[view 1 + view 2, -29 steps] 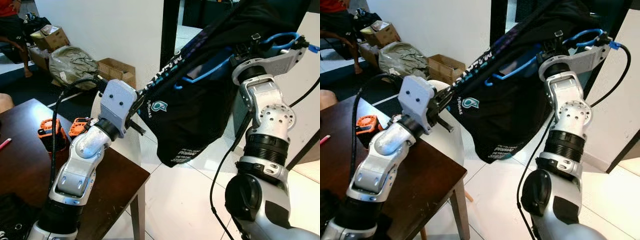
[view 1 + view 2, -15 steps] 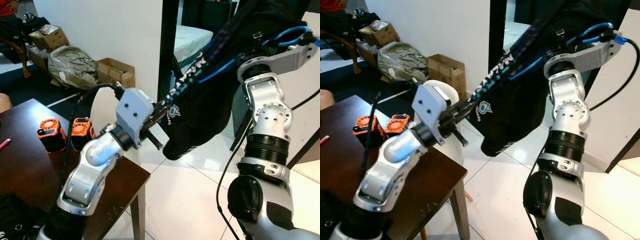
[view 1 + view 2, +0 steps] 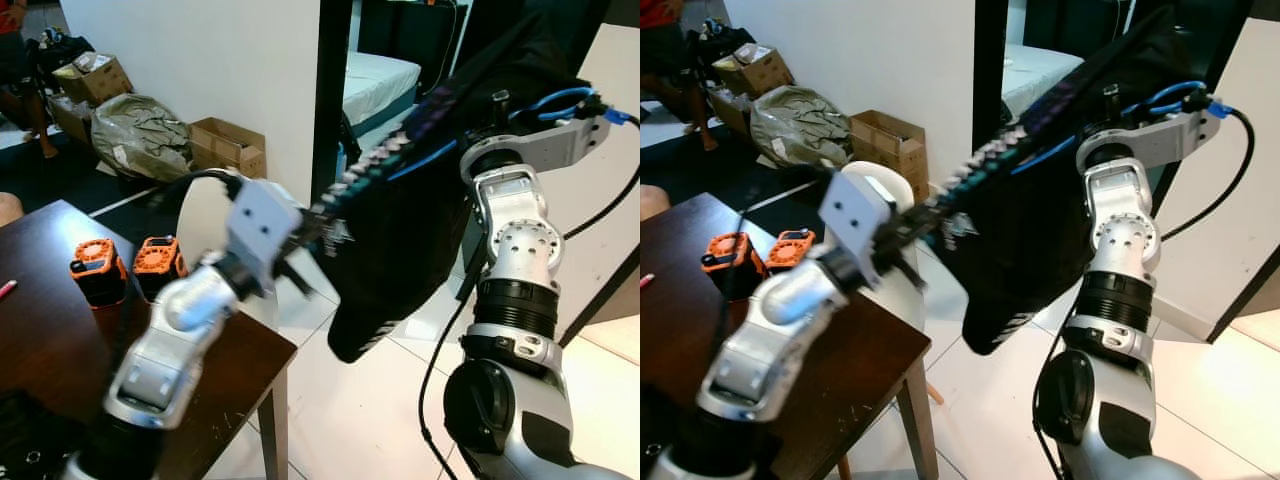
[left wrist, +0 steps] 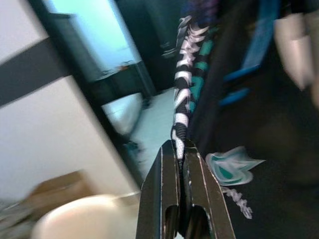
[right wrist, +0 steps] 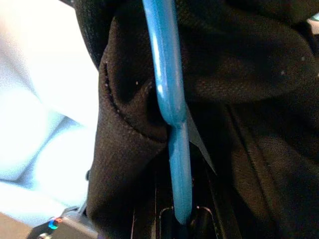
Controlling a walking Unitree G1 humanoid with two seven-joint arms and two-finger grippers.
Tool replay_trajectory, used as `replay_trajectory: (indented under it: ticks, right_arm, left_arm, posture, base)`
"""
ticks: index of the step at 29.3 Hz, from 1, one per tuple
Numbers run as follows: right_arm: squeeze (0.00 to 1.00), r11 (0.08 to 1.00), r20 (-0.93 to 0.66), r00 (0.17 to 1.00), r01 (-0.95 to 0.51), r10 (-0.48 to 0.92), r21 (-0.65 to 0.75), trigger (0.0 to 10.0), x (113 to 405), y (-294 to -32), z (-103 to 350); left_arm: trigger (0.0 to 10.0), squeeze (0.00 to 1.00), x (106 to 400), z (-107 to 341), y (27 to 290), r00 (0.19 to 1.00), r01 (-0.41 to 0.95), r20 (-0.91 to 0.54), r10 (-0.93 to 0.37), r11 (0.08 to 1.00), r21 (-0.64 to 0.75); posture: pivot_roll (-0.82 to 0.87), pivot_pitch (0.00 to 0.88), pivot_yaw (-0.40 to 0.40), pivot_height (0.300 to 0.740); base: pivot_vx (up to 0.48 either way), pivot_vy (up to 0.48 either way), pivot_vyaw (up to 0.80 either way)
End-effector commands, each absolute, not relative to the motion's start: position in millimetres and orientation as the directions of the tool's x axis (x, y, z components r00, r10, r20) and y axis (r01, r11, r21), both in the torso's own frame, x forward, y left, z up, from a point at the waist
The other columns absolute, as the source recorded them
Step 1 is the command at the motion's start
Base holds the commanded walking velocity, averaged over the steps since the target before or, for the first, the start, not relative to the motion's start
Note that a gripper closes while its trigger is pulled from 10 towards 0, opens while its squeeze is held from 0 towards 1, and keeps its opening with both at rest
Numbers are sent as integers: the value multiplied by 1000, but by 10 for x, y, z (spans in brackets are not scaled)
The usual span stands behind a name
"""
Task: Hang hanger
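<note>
Your right gripper (image 5: 182, 219) clamps blue hanger (image 5: 172, 114); left gripper (image 4: 180, 149) pinches black shirt (image 3: 420, 220) hem. No rail reached; hanging left.

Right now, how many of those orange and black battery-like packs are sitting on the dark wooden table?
2. One orange and black pack sits nearer the dark wooden table's left side, the other just right of it, near the far edge, behind the left arm. More may be hidden behind that arm.

We see a matt black woven-cloth shirt (image 3: 420, 220) with printed trim, a smooth glossy blue plastic hanger (image 5: 172, 114), brushed silver metal arms, a dark wood table (image 3: 60, 340) with dull sheen, and glossy white floor tiles (image 3: 350, 400).
</note>
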State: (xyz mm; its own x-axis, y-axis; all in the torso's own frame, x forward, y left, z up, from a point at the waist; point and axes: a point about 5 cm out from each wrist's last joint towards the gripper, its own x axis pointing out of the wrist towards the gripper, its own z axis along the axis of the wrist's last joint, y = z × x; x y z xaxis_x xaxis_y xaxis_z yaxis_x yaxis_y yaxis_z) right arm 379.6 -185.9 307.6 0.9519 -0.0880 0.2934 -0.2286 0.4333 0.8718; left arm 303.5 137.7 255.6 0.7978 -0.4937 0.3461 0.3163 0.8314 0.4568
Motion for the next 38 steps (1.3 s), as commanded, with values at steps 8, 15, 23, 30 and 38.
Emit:
replay_trajectory:
  ticks: [8,15,23,30,38]
  right_arm:
    - [0,411,320,930,-224,-181,884,10000,3751,-2076,3114]
    - [0,394,317,927,-220,-200,892,10000,3758,-2116,3119]
    - [0,412,332,920,-225,-208,883,10000,3760,-2117,3140]
    - [0,486,317,938,-214,-140,847,10000,3771,-2009,3099]
    - [0,690,213,968,-244,133,681,10000,3788,-1616,2888]
  left_arm:
    - [3020,0,2995,2575,1746,849,214,329,-413,839,501]
    - [4902,0,2864,2445,1386,769,405,294,-568,789,463]
    - [4745,0,2784,2426,972,673,536,312,-671,733,420]
    - [4863,0,2780,2447,936,664,543,317,-678,728,419]
    - [4824,0,2818,2517,989,678,506,337,-653,747,431]
  posture:
    - [8,0,-60,740]
    - [10,0,-64,740]
    - [9,0,-64,740]
    - [8,0,-61,740]
    - [3,0,-60,740]
  base:
    - [0,0,0]
    - [0,0,0]
    - [0,0,0]
    - [0,0,0]
    - [0,0,0]
